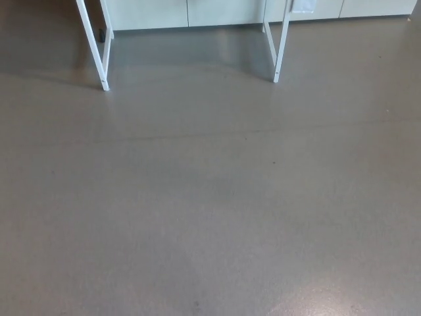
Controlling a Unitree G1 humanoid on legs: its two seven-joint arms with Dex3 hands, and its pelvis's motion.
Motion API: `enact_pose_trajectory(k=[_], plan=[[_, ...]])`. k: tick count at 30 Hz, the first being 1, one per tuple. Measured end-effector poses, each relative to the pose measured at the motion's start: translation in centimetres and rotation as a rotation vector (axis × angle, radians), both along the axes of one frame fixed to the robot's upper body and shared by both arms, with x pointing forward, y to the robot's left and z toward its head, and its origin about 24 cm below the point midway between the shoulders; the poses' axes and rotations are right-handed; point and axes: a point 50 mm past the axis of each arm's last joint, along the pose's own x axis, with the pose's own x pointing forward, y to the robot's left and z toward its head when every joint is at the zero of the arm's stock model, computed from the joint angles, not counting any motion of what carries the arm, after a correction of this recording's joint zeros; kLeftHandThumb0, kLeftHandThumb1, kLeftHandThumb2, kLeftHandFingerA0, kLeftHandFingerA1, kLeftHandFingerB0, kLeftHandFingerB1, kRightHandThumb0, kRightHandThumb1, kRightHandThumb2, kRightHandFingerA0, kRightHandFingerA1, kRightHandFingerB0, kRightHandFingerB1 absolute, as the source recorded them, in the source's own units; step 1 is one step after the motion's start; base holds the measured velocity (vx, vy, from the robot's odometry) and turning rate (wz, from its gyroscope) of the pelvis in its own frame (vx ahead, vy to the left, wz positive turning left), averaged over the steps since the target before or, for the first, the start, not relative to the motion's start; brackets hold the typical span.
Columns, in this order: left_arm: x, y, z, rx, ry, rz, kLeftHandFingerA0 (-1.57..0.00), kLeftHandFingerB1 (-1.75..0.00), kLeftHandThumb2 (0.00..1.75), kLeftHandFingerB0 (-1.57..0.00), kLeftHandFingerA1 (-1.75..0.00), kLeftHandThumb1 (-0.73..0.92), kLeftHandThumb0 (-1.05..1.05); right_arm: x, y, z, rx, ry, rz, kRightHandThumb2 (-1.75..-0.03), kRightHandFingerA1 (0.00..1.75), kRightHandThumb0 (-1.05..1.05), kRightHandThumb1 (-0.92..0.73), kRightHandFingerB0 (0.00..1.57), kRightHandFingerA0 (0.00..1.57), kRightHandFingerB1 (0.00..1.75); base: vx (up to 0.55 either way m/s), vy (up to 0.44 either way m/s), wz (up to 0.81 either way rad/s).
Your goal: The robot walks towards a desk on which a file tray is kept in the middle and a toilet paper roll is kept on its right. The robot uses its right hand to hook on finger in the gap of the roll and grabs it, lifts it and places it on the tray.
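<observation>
A smooth grey floor (210,217) with a dull sheen filled nearly the whole head view. At the top of the frame stood two white metal legs of the surface, one at upper left (99,52) and one at upper centre-right (279,49), before pale cabinet fronts (197,12). Neither robot hand showed, nor the roll or tray.
</observation>
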Motion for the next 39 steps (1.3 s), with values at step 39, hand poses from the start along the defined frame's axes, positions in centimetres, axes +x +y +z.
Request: enact_pose_trajectory(k=[39], plan=[[0.6,0.9,1.4,-0.042,0.003,-0.077,-0.02,-0.48,1.17,0.0,-0.52,0.63,-0.33,-0.6,0.0,0.4,0.174,-0.125,0.004,-0.91,0.42,-0.87,-0.57,0.05,0.09,0.37,0.0,-0.02,0.02]])
